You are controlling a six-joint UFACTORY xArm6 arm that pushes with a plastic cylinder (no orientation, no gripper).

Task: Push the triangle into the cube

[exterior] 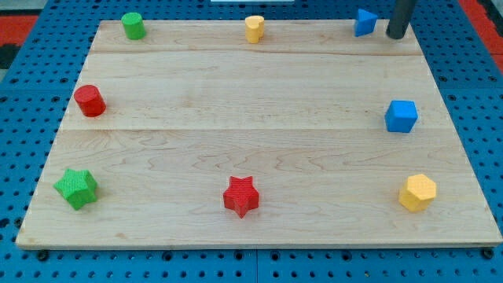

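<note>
- Red star (241, 196) sits nearest, by board (236, 110) bottom edge, flanked by green star (76, 188) and yellow hexagon (416, 192).
- Blue triangle (364, 22) hugs top edge; my tip (395, 34) just beside it at 3 o'clock, no fingers, bare rod.
- Blue cube (401, 116) at triangle's 5 o'clock, open wood between.
</note>
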